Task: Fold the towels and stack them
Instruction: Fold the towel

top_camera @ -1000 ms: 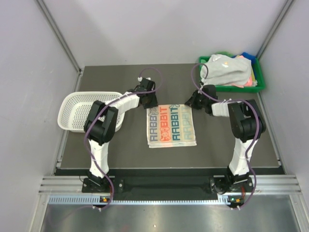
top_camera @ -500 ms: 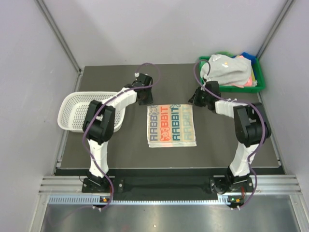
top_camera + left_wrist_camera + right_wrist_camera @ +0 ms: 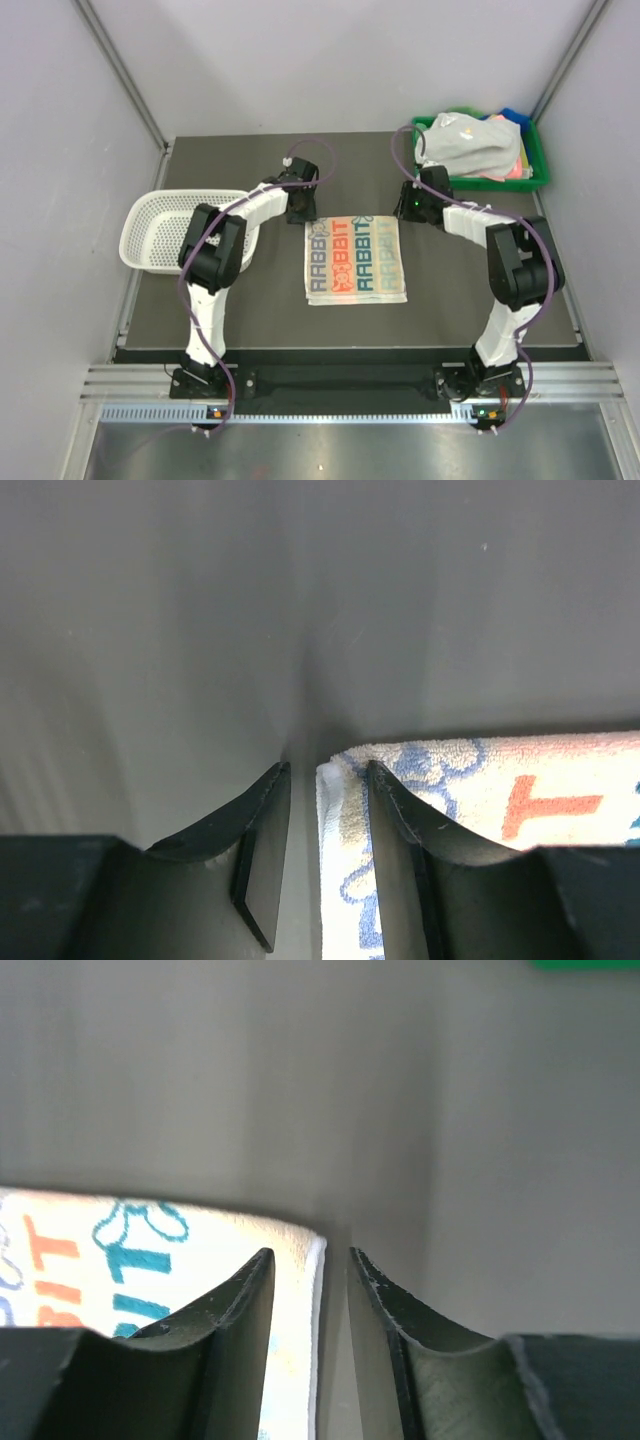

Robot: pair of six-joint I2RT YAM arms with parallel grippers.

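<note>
White terry towel with coloured letters (image 3: 356,260) lies flat on the middle of the dark surface (image 3: 250,310). The left claw (image 3: 325,772) straddles its 11 o'clock corner and the right claw (image 3: 310,1257) its 1 o'clock corner. Both are narrowly parted and grip nothing. I judge the second fold is beginning: next, both should pinch and carry the corners toward 6 o'clock.

White towel with coloured letters (image 3: 355,260): flat at table centre, roughly rectangular, edges near square to table. "RABBIT" printed four times in grey-blue, orange, teal and a faint pale shade, text turned sideways. Far corners at 11 and 1 o'clock lie flat, terry loops visible close up. Near edge at 6 o'clock slightly wavy.

Other towels: heaped in green tray (image 3: 540,180) at 1 o'clock.
- Grey-white towel (image 3: 470,145) on top, crumpled, draped over tray's left rim.
- Pink and orange cloth (image 3: 512,165) peeks out beneath, possibly two pieces.
- Blue towel (image 3: 515,115) at back.
</note>
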